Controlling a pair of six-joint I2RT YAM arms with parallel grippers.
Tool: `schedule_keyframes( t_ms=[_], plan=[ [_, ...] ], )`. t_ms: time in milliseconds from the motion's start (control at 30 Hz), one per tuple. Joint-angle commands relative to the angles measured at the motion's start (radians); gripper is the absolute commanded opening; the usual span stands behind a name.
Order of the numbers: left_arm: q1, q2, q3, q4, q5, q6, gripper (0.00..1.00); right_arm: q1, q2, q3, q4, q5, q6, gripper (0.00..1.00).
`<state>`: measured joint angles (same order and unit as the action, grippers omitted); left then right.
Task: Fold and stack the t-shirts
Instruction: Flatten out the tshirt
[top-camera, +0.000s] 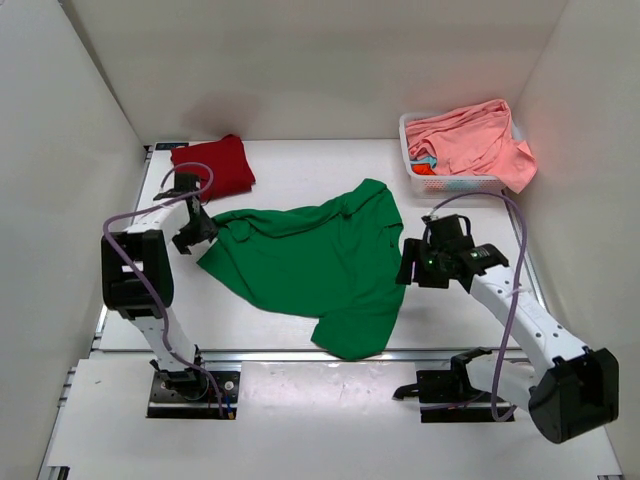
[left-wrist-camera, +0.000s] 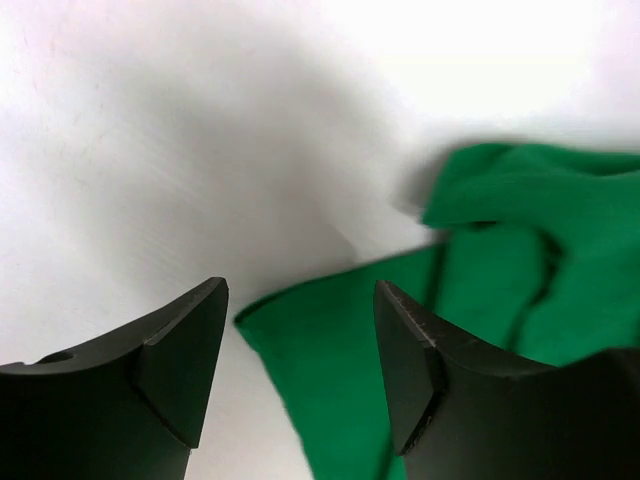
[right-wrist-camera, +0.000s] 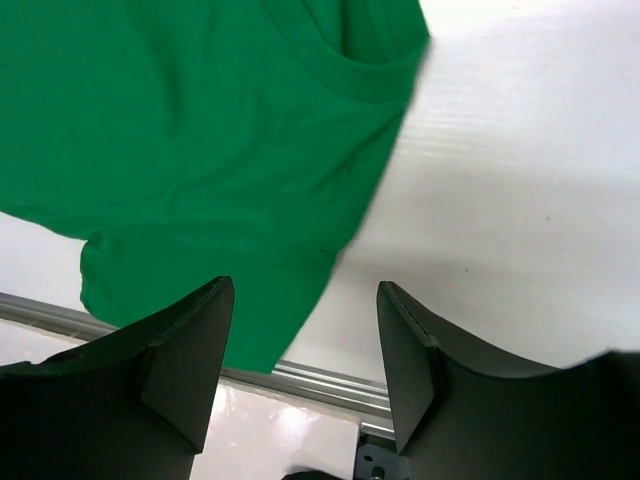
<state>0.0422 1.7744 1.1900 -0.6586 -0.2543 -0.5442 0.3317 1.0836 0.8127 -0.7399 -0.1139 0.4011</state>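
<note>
A bright green t-shirt (top-camera: 310, 262) lies spread and rumpled in the middle of the table. At the back left rests a folded dark red t-shirt (top-camera: 212, 166). A salmon pink t-shirt (top-camera: 472, 140) is heaped in the basket. My left gripper (top-camera: 195, 238) hovers at the green shirt's left edge, open, with a green corner (left-wrist-camera: 330, 370) showing below its jaws and nothing held. By the shirt's right edge my right gripper (top-camera: 411, 268) stands open and empty above green cloth (right-wrist-camera: 200, 150) and bare table.
The white lattice basket (top-camera: 452, 184) stands at the back right, with the pink shirt draped over its rim. White walls close in the left, back and right sides. A metal rail (top-camera: 300, 354) runs along the table's front edge.
</note>
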Motion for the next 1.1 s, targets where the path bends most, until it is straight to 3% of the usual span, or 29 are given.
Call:
schedule_keyframes(
  t_ms=[0, 267, 333, 400, 533, 567, 733, 800, 833, 867, 933, 1067],
  plan=[
    [-0.001, 0.032, -0.006, -0.065, -0.057, 0.052, 0.70, -0.031, -0.053, -0.027, -0.001, -0.032, 0.025, 0.57],
    [-0.031, -0.010, -0.084, -0.079, -0.014, 0.009, 0.70, 0.035, -0.013, -0.130, -0.018, -0.030, 0.077, 0.57],
    [-0.028, -0.001, -0.099, -0.065, -0.016, 0.000, 0.66, 0.059, -0.004, -0.142, 0.002, -0.061, 0.091, 0.57],
    [-0.031, 0.019, -0.096, -0.073, 0.003, -0.003, 0.57, 0.087, 0.015, -0.167, 0.005, -0.064, 0.100, 0.57],
    [-0.070, 0.028, -0.086, -0.079, 0.013, 0.001, 0.04, 0.185, 0.059, -0.199, 0.068, -0.082, 0.142, 0.57],
    [-0.074, 0.031, -0.089, -0.082, 0.018, 0.001, 0.00, 0.208, 0.071, -0.202, 0.082, -0.092, 0.153, 0.57],
    [-0.056, -0.009, -0.122, -0.081, 0.046, -0.006, 0.00, 0.323, 0.191, -0.230, 0.178, -0.115, 0.200, 0.58],
    [-0.048, -0.024, -0.122, -0.088, 0.053, -0.002, 0.00, 0.349, 0.254, -0.215, 0.201, -0.124, 0.191, 0.51],
    [-0.042, -0.041, -0.125, -0.091, 0.053, 0.001, 0.00, 0.362, 0.272, -0.201, 0.200, -0.119, 0.185, 0.41],
    [-0.044, -0.043, -0.127, -0.095, 0.058, 0.007, 0.00, 0.357, 0.298, -0.179, 0.200, -0.119, 0.176, 0.20],
    [-0.044, -0.075, -0.127, -0.111, 0.059, 0.010, 0.00, 0.343, 0.308, -0.135, 0.189, -0.118, 0.153, 0.00],
    [-0.001, -0.124, -0.087, -0.160, 0.095, 0.018, 0.00, 0.230, 0.280, -0.011, 0.114, -0.128, 0.075, 0.00]
  ],
)
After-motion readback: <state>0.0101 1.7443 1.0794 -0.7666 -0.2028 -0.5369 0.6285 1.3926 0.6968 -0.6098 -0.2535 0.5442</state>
